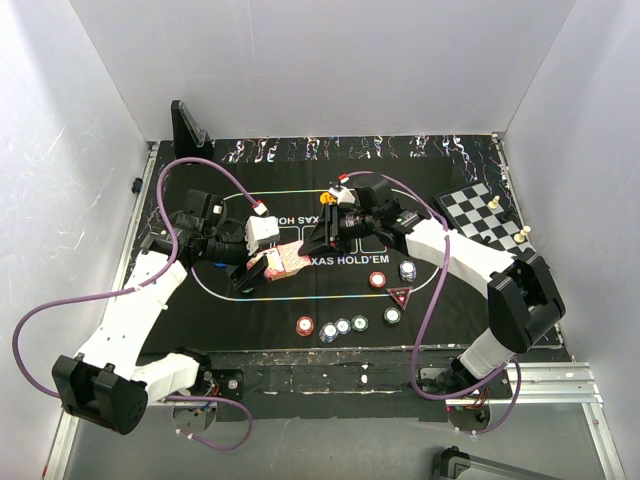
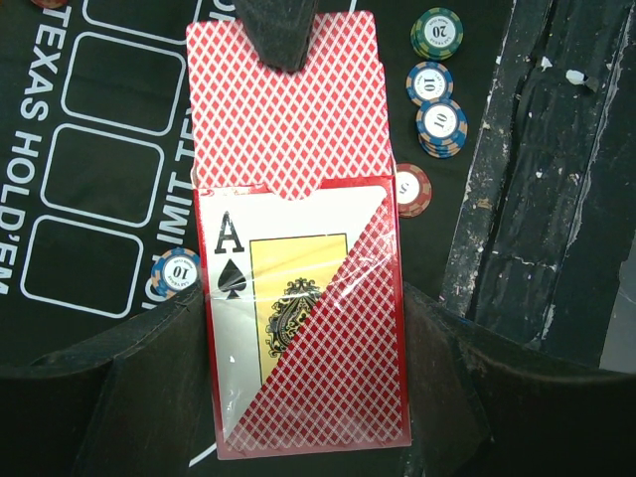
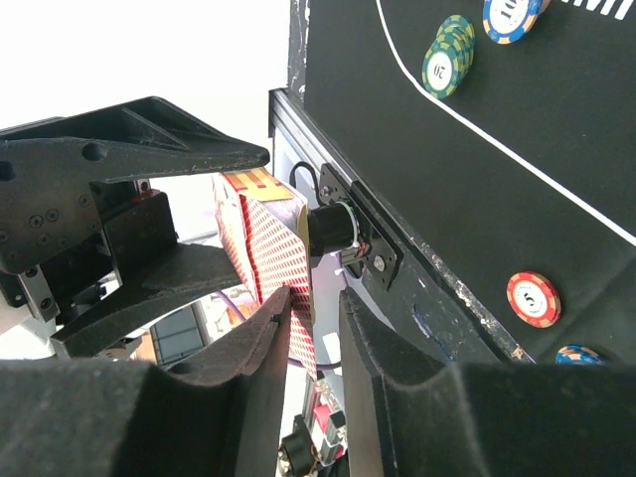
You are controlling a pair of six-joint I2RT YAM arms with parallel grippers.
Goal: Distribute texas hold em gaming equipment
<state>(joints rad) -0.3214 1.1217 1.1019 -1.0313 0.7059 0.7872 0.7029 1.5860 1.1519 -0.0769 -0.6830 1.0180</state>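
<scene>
Left pincer clamped on the card box (image 2: pixel 333 388), right pincer (image 3: pixel 313 308) still part open around its protruding cards (image 2: pixel 283 114).

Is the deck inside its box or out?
Partly out: the red-backed cards project past the box mouth, the right gripper not yet closed on their top edge; left gripper grips the box.

The top view looks down on the whole mat (image 1: pixel 250 310); both wrist views closely face the card box (image 2: pixel 303 328).

Plain white walls (image 1: pixel 320 60) close in three sides. The black surface (image 1: pixel 330 368) is scuffed and paint-flecked along its near edge, beside a metal rail (image 1: pixel 565 380).
</scene>
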